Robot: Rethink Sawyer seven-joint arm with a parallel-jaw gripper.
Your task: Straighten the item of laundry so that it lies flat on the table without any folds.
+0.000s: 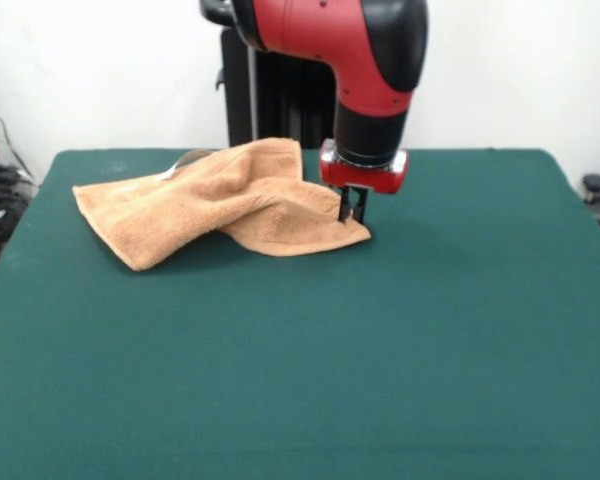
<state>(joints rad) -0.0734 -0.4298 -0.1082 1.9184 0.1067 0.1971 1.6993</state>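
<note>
one towel rumpled, long axis left-right

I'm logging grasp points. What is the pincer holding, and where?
The pincer is down at the towel, at its corner nearest the arm; whether it grips cannot be told.

No readable text, label, brand, number or sign anywhere.

The scene is evenly and brightly lit from above, and no hard glare is produced. A soft highlight is carried on the red arm housing. A faint shadow is cast on the table under the towel toward 6 o'clock. The white wall is slightly washed out. Mild softness is seen throughout, and fine towel texture is smeared.
</note>
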